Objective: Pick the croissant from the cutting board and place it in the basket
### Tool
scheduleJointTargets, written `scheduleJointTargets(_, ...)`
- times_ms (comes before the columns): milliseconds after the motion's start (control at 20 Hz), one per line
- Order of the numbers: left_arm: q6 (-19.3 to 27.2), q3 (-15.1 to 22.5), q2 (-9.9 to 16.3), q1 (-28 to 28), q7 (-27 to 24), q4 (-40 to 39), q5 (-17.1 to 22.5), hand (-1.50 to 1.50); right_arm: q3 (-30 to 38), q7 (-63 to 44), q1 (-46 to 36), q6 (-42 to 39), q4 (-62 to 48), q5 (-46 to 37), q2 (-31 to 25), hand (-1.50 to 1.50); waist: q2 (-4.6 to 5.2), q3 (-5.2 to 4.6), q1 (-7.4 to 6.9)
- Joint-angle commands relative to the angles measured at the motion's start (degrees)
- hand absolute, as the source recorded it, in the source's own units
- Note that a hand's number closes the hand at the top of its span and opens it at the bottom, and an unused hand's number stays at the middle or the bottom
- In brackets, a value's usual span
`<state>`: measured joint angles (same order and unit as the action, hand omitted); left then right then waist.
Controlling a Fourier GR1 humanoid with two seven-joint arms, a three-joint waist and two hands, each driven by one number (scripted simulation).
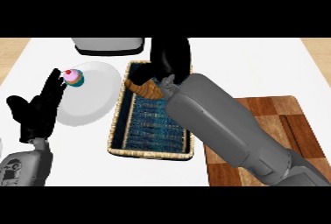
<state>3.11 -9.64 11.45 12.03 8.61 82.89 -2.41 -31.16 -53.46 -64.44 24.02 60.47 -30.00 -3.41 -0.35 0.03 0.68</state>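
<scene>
From the head view, your right hand (169,59) sits at about twelve o'clock, above the far end of the basket (117,131), with its grey forearm crossing the picture from five o'clock. Its dark fingers curl down round the croissant (146,89), which shows as a golden-brown piece just below the hand, inside the basket's far end and over the blue lining. You cannot tell whether the croissant touches the lining or hangs just above it.

The cutting board (284,127) lies at four o'clock, just beside the basket's right wall, partly hidden by the forearm.

Your left hand (37,109) rests at nine o'clock, fingers straight and pointing up, holding nothing, its fingertips over the edge of a white plate (87,105). On that plate's far side sits a small cupcake (73,77) with pink icing. At eleven o'clock, a grey appliance (108,45) shows at the counter's far edge.
</scene>
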Motion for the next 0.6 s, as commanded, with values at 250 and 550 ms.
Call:
scheduleJointTargets(250,1.28,0.11,-0.75,-3.65,1.95,4.94,-0.24,0.00,7.28,-1.83,18.65,-2.46,25.96,5.47,-11.37,-1.50,-0.30,0.05,0.87)
scheduleJointTargets(550,0.54,0.55,-0.27,-0.82,1.31,2.71,-0.75,0.00,9.34,3.56,34.06,-3.62,42.28,7.74,-16.46,-1.50,0.13,-0.01,0.29)
